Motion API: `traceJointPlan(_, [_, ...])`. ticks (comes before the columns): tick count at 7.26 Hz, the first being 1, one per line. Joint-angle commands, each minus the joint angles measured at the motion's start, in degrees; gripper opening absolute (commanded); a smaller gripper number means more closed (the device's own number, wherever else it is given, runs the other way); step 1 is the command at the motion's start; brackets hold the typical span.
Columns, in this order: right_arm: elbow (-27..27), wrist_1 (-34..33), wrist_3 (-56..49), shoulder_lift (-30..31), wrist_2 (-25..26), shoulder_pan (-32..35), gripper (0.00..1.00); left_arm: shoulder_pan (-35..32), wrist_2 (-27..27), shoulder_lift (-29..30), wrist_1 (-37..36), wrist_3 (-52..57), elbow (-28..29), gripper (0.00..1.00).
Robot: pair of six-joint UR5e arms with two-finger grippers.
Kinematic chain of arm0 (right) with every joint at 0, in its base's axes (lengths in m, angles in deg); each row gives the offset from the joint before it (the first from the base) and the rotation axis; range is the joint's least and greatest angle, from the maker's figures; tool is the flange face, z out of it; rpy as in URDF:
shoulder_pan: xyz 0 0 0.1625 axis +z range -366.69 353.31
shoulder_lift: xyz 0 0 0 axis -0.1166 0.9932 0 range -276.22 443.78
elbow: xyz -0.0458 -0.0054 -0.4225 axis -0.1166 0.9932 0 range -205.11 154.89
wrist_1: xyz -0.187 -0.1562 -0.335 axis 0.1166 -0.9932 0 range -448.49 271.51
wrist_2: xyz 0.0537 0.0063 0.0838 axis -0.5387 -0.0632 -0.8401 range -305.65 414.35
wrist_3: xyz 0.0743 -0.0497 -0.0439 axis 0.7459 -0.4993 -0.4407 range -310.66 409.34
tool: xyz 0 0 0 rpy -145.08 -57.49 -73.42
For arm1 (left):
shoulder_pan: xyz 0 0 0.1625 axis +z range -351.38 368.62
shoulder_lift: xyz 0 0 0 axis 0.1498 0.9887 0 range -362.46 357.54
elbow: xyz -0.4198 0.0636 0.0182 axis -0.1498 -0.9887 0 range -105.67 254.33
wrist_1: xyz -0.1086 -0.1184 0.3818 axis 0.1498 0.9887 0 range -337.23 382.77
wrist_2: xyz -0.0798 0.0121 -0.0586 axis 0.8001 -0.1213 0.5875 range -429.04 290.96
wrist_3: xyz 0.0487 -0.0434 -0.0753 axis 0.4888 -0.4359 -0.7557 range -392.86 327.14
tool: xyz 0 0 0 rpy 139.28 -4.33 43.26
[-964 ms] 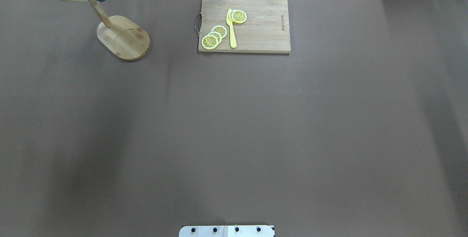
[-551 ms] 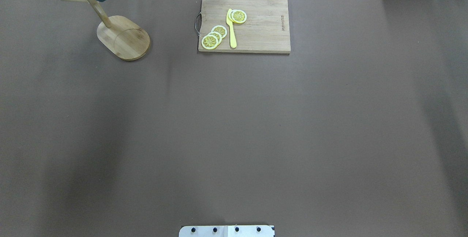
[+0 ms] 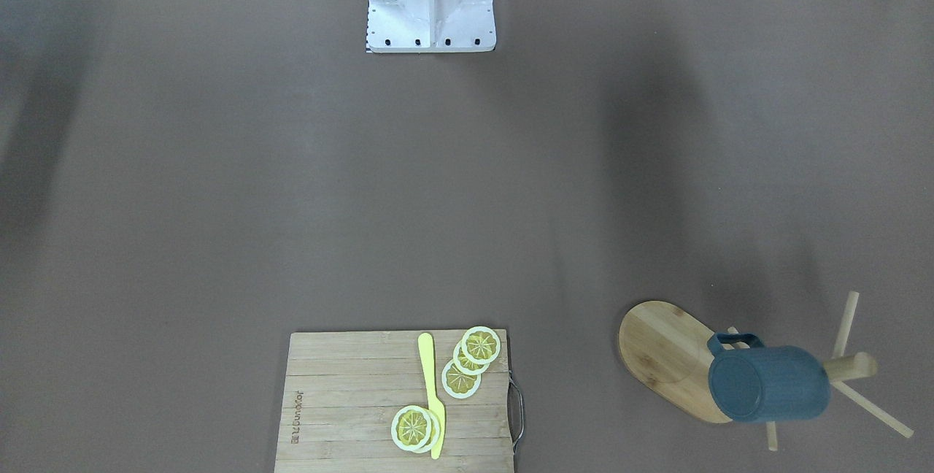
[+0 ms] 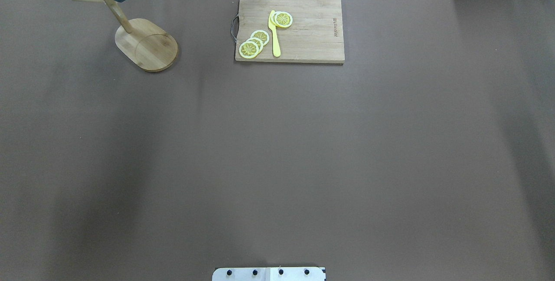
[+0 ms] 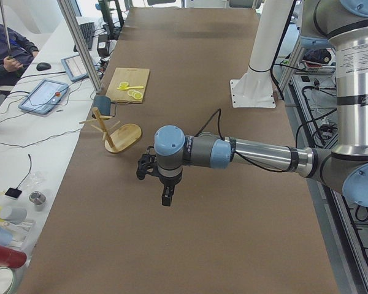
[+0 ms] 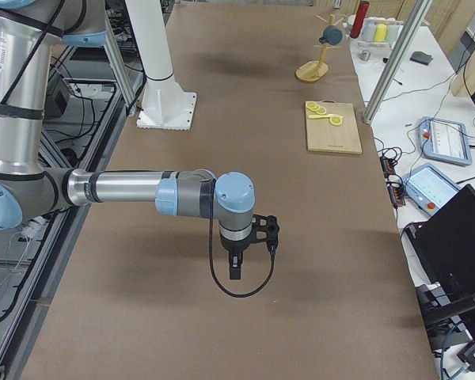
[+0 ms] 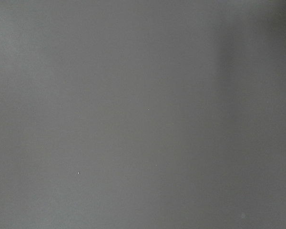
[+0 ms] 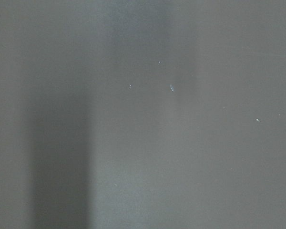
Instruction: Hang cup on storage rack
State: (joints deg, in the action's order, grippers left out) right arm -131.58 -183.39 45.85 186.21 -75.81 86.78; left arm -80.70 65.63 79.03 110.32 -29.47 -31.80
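Brown table (image 4: pixel 277 142), white side benches (image 5: pixel 49 144).

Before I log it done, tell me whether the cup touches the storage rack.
Touching. Front-facing view: the cup hangs by its handle on a peg of the storage rack.

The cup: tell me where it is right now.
In the front-facing view the cup hangs on the storage rack at lower right, on the robot's left side, with the cutting board its nearest neighbour to the view's left.

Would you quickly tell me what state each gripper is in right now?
Left gripper: empty; open or closed cannot be told, seen only from the side.
Right gripper: empty; open or closed cannot be told, seen only from the side.
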Motion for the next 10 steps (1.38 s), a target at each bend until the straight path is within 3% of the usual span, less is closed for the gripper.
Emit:
traceJointPlan(1, [-0.2, 0.0, 5.2, -0.1, -1.1, 0.0, 1.0, 0.0, 0.0, -0.5, 0.1, 0.0, 0.4, 0.99])
traceJointPlan(4, [-0.4, 0.2, 5.2, -0.1, -2.0, -0.6, 1.0, 0.1, 0.0, -0.6, 5.1, -0.1, 0.1, 0.99])
traceJointPlan(10, [-1.0, 0.1, 5.1, 0.6, -1.1, -0.5, 1.0, 0.3, -0.5, -2.6, 4.9, -0.4, 3.6, 0.99])
